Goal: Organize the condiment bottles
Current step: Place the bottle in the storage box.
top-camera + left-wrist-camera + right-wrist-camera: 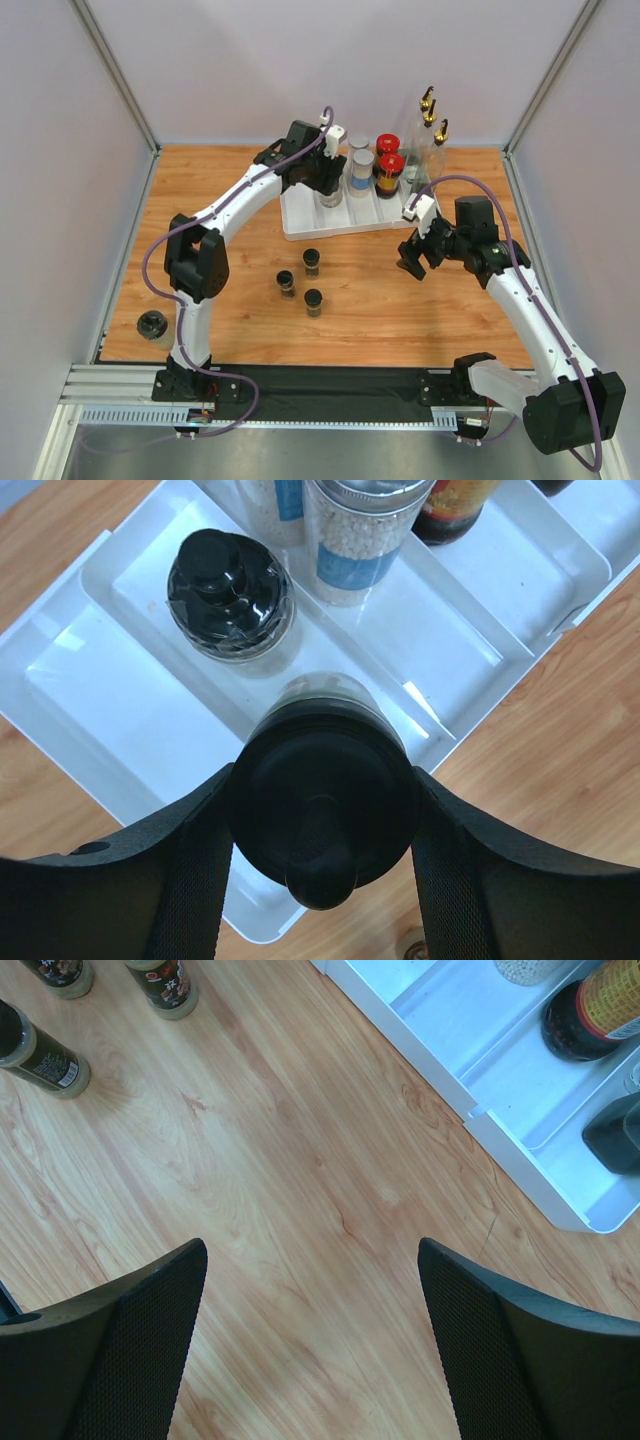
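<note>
Sorting stands partway: my left gripper (pixel 320 780) clamps a black-lidded jar (pixel 320 825) above the tray (pixel 120 705), my right gripper (pixel 312 1295) gapes empty, three small jars (pixel 312 261) wait at its eight o'clock.

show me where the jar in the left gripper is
Left wrist view: the held jar is clamped in the left gripper over the white tray's left part, next to another black-lidded jar standing in the tray.

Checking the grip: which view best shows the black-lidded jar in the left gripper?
Left wrist: the black-lidded jar fills the frame, clamped in the left gripper over the white tray. Top external mostly hides it under the arm; right wrist misses it.
</note>
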Motion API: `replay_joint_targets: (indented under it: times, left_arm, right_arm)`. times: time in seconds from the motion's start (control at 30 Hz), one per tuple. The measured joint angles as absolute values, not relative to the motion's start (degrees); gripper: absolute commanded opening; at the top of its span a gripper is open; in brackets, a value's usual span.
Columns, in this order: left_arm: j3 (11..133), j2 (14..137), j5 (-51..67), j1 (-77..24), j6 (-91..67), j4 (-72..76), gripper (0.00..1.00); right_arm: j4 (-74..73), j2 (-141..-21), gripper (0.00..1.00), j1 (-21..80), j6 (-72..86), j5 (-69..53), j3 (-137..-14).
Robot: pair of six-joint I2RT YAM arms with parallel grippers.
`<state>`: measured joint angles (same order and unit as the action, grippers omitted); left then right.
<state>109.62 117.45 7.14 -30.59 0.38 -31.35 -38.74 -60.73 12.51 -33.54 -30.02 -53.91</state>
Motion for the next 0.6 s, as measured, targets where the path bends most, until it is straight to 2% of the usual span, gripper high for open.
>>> replay_joint_targets:
  times: [0.6]
  left_arm:
    - [113.51, 126.98, 5.02, -30.37, -2.39, -28.64, 0.11]
  right_arm:
    - [-38.76, -60.75, 0.88, 12.51, -33.89, -29.21, -53.91]
